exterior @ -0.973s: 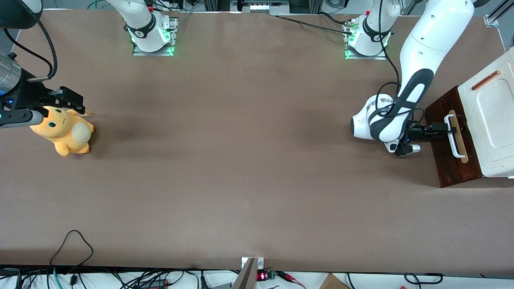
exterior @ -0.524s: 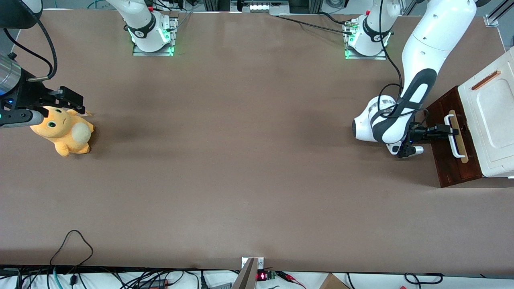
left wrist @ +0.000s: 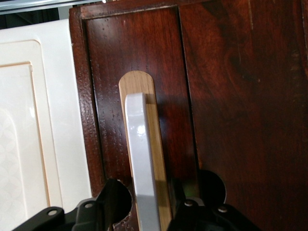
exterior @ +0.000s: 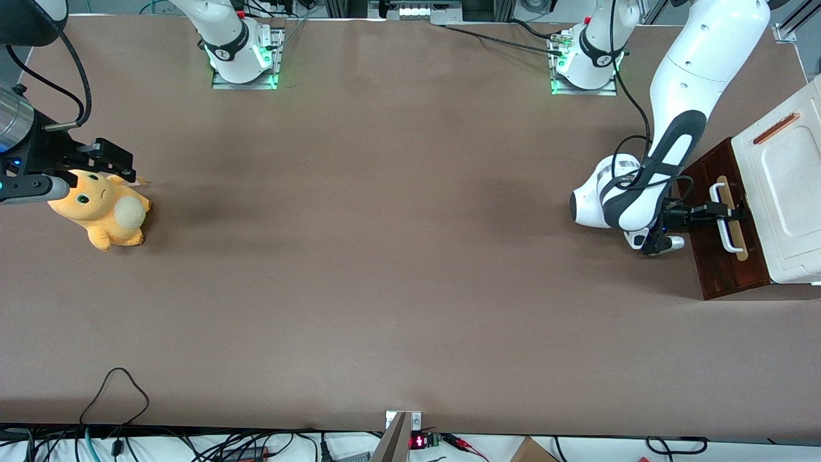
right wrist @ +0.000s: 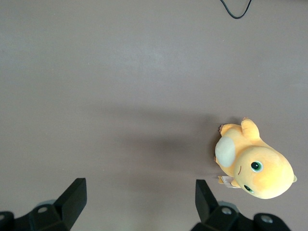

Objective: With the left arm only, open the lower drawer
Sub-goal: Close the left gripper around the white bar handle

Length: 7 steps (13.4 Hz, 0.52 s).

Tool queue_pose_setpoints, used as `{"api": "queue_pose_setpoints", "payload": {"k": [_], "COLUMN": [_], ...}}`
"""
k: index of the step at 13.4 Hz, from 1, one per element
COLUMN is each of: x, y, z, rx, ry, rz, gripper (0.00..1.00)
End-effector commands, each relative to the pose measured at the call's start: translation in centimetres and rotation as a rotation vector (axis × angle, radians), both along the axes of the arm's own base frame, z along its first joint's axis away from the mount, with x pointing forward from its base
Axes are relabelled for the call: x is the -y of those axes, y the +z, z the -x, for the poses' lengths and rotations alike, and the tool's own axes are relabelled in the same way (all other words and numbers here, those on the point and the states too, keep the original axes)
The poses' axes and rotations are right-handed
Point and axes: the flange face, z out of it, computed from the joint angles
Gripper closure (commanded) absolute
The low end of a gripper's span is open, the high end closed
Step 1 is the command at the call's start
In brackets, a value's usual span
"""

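Note:
The lower drawer [exterior: 718,256] shows its dark reddish-brown front [left wrist: 231,96] at the working arm's end of the table. A white bar handle [exterior: 725,226] [left wrist: 139,144] sits on a pale wood strip [left wrist: 157,144]. My left arm [exterior: 641,192] reaches in low in front of the drawer. Its black gripper [exterior: 728,210] [left wrist: 145,198] is open, with one finger [left wrist: 113,202] on each side of the handle bar. Small gaps show between the bar and both fingers.
The cabinet's white moulded top [exterior: 786,186] [left wrist: 29,120] with a copper strip [exterior: 776,128] rises above the drawer front. An orange plush toy [exterior: 102,208] [right wrist: 255,168] lies toward the parked arm's end. Cables [exterior: 115,391] trail at the table edge nearest the front camera.
The left arm has moved toward the drawer front, and its gripper has slid forward until its fingers straddle the white handle. The drawer has not moved.

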Motion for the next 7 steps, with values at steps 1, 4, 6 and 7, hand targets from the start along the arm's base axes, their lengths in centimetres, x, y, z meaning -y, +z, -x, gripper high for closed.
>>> {"api": "queue_pose_setpoints", "payload": {"k": [1, 4, 6, 7], "x": [-0.08, -0.08, -0.07, -0.06], "y": [0.02, 0.02, 0.04, -0.08], "z": [-0.61, -0.61, -0.67, -0.76], "rx": [-0.016, -0.016, -0.014, -0.014], "ry": [-0.016, -0.016, -0.017, -0.016], "rz": [-0.004, -0.004, -0.002, -0.002], "gripper": [0.52, 0.62, 0.66, 0.69]}}
